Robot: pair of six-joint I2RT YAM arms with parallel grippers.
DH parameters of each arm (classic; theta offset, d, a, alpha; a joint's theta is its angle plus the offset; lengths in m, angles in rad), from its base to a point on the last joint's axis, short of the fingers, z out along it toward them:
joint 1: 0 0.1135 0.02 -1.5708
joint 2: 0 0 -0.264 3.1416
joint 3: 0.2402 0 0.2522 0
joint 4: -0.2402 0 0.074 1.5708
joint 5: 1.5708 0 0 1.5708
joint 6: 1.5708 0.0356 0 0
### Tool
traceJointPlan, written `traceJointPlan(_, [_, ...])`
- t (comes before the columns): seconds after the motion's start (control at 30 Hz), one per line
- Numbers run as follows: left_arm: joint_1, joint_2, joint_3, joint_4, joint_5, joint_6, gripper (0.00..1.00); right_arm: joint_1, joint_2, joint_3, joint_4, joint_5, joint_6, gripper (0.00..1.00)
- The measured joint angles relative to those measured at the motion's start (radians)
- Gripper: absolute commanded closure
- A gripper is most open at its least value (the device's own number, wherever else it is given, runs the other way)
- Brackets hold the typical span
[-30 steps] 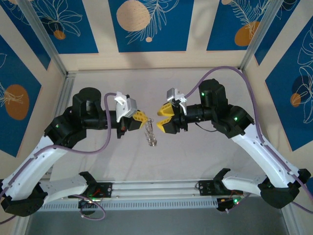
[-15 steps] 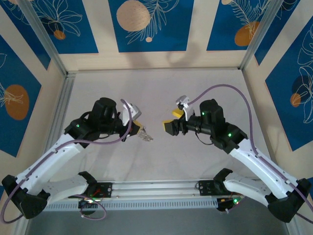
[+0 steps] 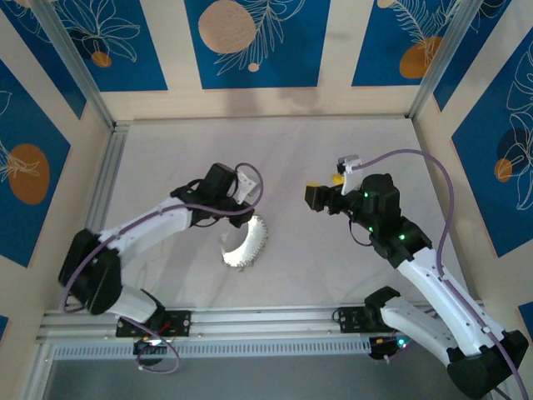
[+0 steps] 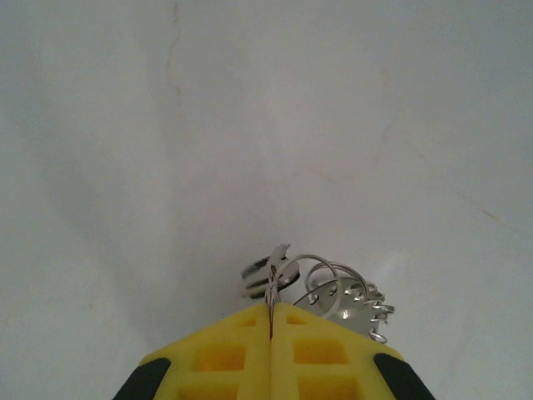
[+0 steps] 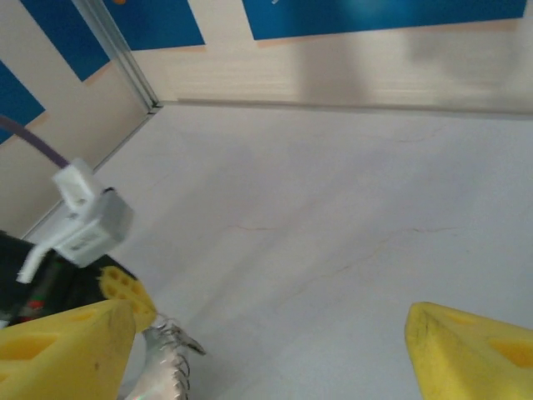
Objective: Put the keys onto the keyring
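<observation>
Left fingers (image 4: 218, 357) clamp the keyring (image 4: 340, 300); right fingers (image 5: 62, 350) stand wide apart.

Obs: keyring (image 3: 244, 243) is a thin grey metal hoop. From above it shows as a broad, bright silvery crescent, standing tilted rather than lying flat. Its outer rim is fringed with many tiny silvery pieces, bunched along the right side of the arc. Position: mid tabletop (image 3: 358, 142), left of centre, its upper end right at the tip of the left pincer (image 4: 271, 310). Left wrist view: a thin strip of its metal is clamped in the seam between the closed yellow fingers. Just beyond them sit several overlapping wire loops, one flat toothed piece and small coil-like bits. Contact of lower end with tabletop: cannot tell. The keys cannot be told apart from the silvery cluster.
</observation>
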Motion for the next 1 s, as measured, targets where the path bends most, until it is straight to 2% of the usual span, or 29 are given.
traceJointPlan(0.03, [0.002, 0.048, 0.016, 0.019, -0.012, 0.0, 1.0, -0.006, -0.001, -0.011, 0.002, 0.001, 0.005, 0.0])
traceJointPlan(0.2, [0.015, 0.212, 0.055, 0.111, -0.044, -0.022, 1.0, -0.032, -0.002, -0.051, 0.008, 0.013, 0.017, 0.01])
traceJointPlan(0.27, [0.02, 0.253, 0.058, 0.135, -0.047, -0.031, 0.87, -0.039, -0.003, -0.056, 0.013, 0.024, 0.017, 0.01])
traceJointPlan(0.3, [0.022, 0.27, 0.058, 0.146, -0.05, -0.04, 0.77, -0.042, -0.006, -0.058, 0.014, 0.03, 0.017, 0.01])
traceJointPlan(0.4, [0.025, 0.284, 0.058, 0.158, -0.058, -0.063, 0.32, -0.053, -0.015, -0.059, 0.014, 0.052, 0.024, 0.01])
traceJointPlan(0.43, [0.025, 0.28, 0.058, 0.163, -0.061, -0.068, 0.23, -0.058, -0.019, -0.059, 0.014, 0.064, 0.032, 0.01])
traceJointPlan(0.53, [0.029, 0.232, 0.052, 0.16, -0.08, -0.085, 0.12, -0.077, -0.021, -0.057, -0.006, 0.121, 0.055, 0.01])
traceJointPlan(0.6, [0.038, 0.158, 0.031, 0.157, -0.103, -0.092, 0.0, -0.101, -0.021, -0.057, -0.031, 0.163, 0.074, 0.01])
traceJointPlan(0.73, [0.09, -0.086, -0.089, 0.203, -0.182, -0.116, 0.0, -0.203, -0.039, -0.076, -0.039, 0.185, 0.135, 0.01])
traceJointPlan(0.83, [0.185, -0.27, -0.224, 0.252, -0.264, -0.145, 0.0, -0.303, -0.082, -0.157, 0.023, 0.182, 0.191, 0.01])
traceJointPlan(0.9, [0.243, -0.327, -0.288, 0.269, -0.345, -0.157, 0.0, -0.348, -0.08, -0.224, 0.08, 0.214, 0.234, 0.01])
traceJointPlan(1.0, [0.285, -0.333, -0.337, 0.274, -0.502, -0.164, 0.0, -0.378, 0.007, -0.306, 0.202, 0.218, 0.22, 0.01])
